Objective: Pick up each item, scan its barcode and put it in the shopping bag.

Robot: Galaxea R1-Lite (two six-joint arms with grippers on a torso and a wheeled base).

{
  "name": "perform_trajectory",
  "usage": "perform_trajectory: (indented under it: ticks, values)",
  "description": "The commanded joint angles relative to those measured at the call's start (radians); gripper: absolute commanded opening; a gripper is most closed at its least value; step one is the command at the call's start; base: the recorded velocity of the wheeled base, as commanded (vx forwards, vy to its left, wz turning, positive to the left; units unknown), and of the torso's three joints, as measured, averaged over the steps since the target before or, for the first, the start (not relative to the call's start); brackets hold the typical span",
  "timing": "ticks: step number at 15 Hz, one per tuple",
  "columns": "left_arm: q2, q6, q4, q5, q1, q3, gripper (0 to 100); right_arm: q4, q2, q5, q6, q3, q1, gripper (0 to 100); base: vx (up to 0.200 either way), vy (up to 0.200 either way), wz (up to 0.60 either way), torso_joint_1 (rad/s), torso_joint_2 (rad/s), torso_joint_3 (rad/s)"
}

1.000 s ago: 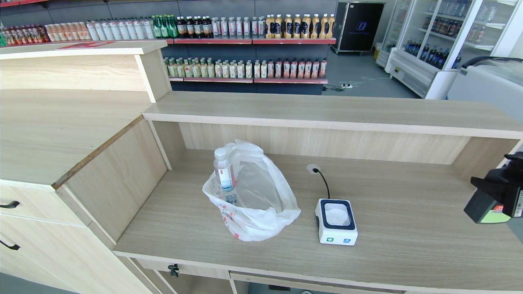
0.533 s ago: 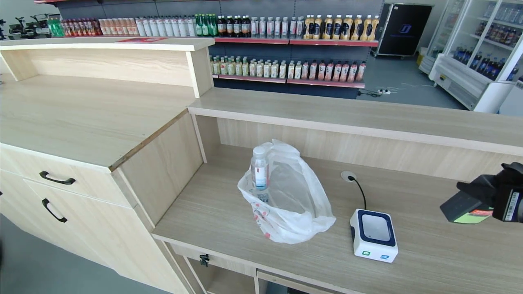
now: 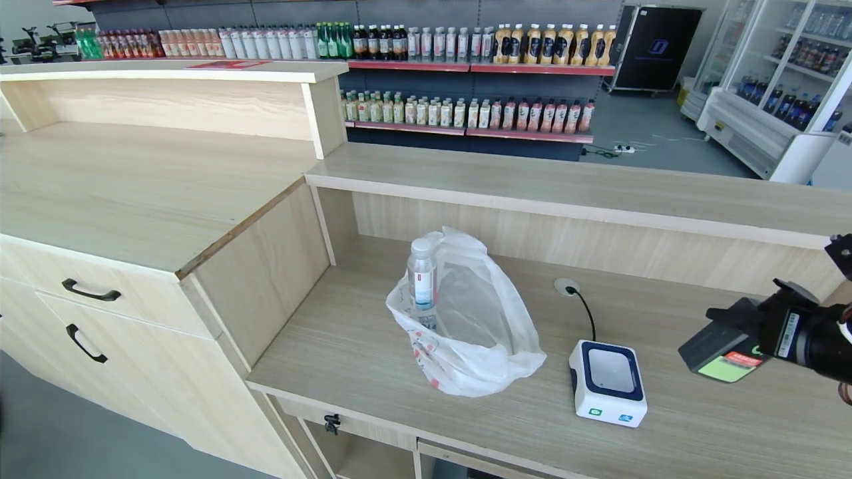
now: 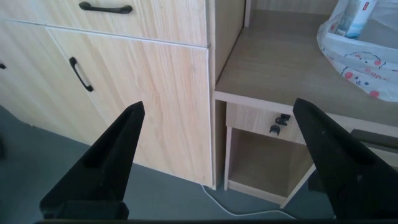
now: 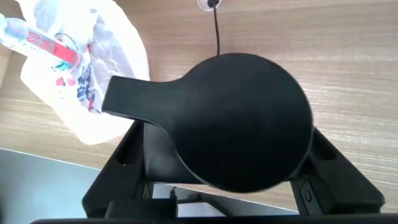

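Note:
A white plastic shopping bag [image 3: 466,332] stands open on the lower counter with a clear water bottle [image 3: 422,279] upright inside it. To its right lies the white barcode scanner [image 3: 609,382], window facing up. My right gripper [image 3: 765,326] is shut on a black pan-shaped item [image 3: 722,342] with a green and red label, held above the counter just right of the scanner. From the right wrist the item [image 5: 242,124] covers the scanner, with the bag [image 5: 87,74] beside it. My left gripper [image 4: 219,106] hangs open above counter level, in front of the cabinet.
The scanner's black cable [image 3: 587,309] runs to a hole in the counter [image 3: 566,286]. A raised ledge [image 3: 566,193] borders the back, and a taller cabinet with drawers [image 3: 86,293] stands on the left. Bare counter [image 3: 732,426] lies right of the scanner.
The head camera swung left early on. Since half a second ago, my right gripper has carried the black item left and slightly down, closer to the scanner.

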Motion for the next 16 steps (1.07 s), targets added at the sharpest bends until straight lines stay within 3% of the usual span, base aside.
perform_trajectory:
  ticks: [1, 10, 16]
  values:
    - [0.000, 0.000, 0.000, 0.000, 0.000, 0.000, 100, -0.001, 0.040, -0.002, 0.047, -0.013, 0.031, 0, 0.000, 0.000, 0.00, 0.000, 0.00, 0.000]
    - [0.001, 0.000, 0.000, 0.000, 0.000, 0.000, 100, 0.054, 0.120, -0.082, 0.405, -0.030, 0.084, 0, 0.000, 0.000, 0.00, 0.000, 0.00, 0.000]
    - [0.000, 0.000, 0.000, 0.000, 0.000, 0.000, 100, 0.056, 0.136, -0.082, 0.553, -0.030, 0.147, 0, 0.000, 0.000, 0.00, 0.000, 0.00, 0.000]
